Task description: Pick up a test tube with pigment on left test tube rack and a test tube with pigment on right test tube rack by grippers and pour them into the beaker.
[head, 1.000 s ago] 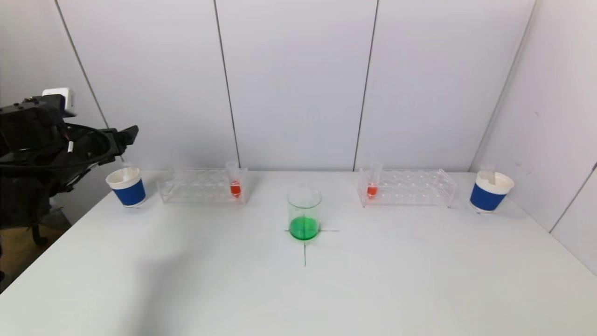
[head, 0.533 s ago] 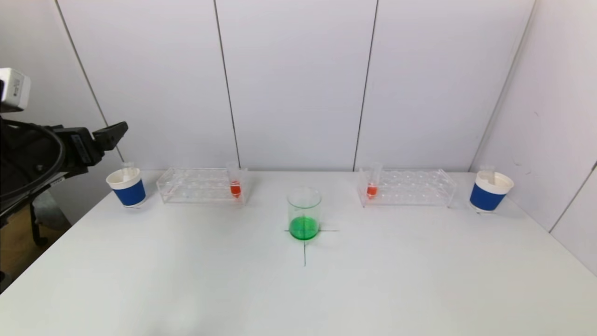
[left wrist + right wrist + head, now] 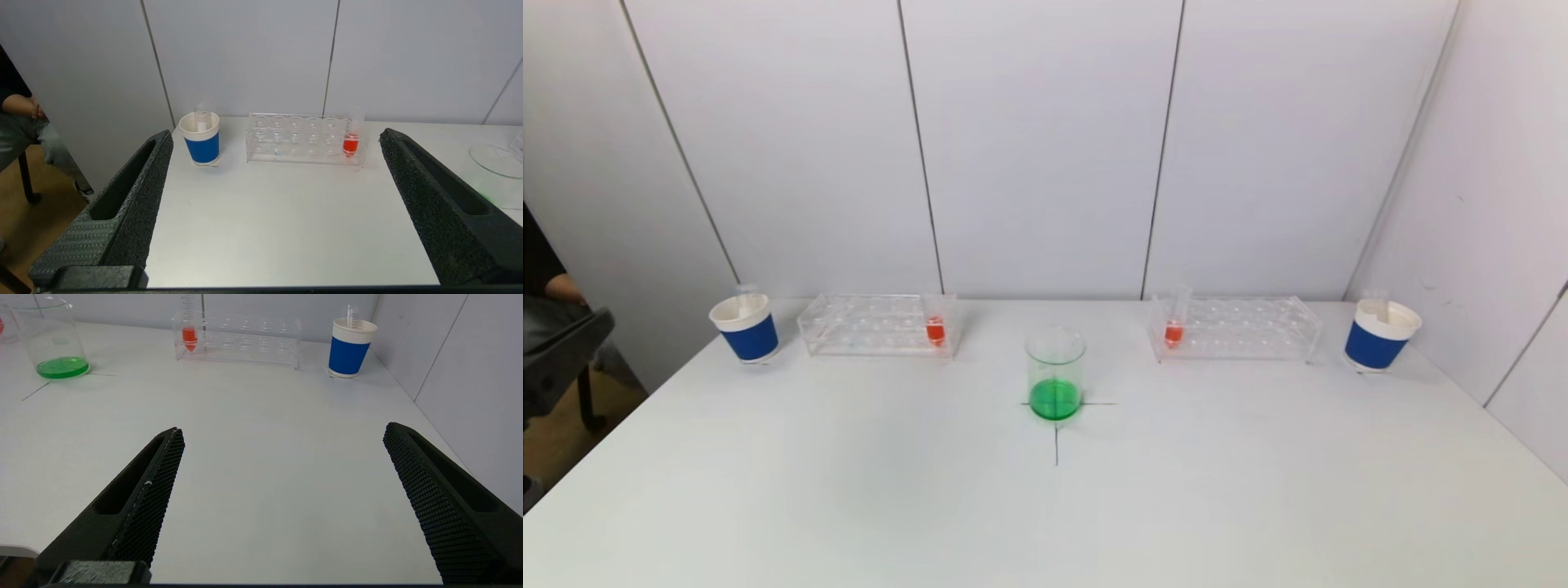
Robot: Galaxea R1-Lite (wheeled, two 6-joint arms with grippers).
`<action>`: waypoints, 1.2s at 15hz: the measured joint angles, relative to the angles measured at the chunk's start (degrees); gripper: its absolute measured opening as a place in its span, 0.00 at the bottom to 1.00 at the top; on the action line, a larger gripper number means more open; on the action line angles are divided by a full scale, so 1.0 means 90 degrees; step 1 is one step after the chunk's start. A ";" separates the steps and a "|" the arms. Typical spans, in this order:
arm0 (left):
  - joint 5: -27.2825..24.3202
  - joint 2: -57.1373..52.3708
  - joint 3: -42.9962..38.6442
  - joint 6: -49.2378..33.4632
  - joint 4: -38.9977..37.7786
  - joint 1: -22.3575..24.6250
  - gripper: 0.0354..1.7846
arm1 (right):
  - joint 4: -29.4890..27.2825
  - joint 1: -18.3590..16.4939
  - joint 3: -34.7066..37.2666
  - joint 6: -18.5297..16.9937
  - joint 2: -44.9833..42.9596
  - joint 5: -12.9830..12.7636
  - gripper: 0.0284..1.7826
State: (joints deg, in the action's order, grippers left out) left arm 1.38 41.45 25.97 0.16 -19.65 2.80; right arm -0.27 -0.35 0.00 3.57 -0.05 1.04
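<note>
Left hand [image 3: 273, 212] spread at table's [image 3: 1045, 523] left edge, right hand [image 3: 282, 502] spread, near edge.

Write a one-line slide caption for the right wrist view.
Open right gripper hovers over the table, facing the right rack with its orange-filled test tube, a blue cup and the green-filled beaker.

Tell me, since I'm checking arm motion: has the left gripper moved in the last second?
Yes. It has withdrawn leftward, away from the left blue cup, and out of the head view; the left gripper is open.
</note>
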 joint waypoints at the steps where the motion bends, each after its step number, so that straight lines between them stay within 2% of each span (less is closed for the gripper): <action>1: -0.0001 -0.0481 -0.0043 -0.0007 0.0459 -0.0003 0.99 | 0.0000 0.0000 0.0000 0.0000 0.0000 0.0000 0.99; 4: 0.0168 -0.1896 -0.0286 -0.0030 0.1795 -0.0104 0.99 | 0.0003 0.0000 0.0000 0.0000 0.0000 0.0000 0.99; 7: 0.0377 -0.2907 -0.0721 -0.0018 0.2381 -0.0202 0.99 | 0.0003 0.0000 0.0000 0.0000 0.0000 0.0000 0.99; 15: 0.0326 -0.4413 -0.2323 0.0134 0.2419 -0.0251 0.99 | 0.0000 0.0000 0.0000 0.0000 0.0000 -0.0003 0.99; 18: -0.0009 -0.4566 -0.2603 0.0218 0.2406 -0.0255 0.99 | 0.0003 0.0000 0.0000 0.0000 0.0000 -0.0003 0.99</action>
State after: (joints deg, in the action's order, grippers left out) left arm 1.29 0.35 2.54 2.12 2.00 0.51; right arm -0.24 -0.35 0.00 3.57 -0.05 1.01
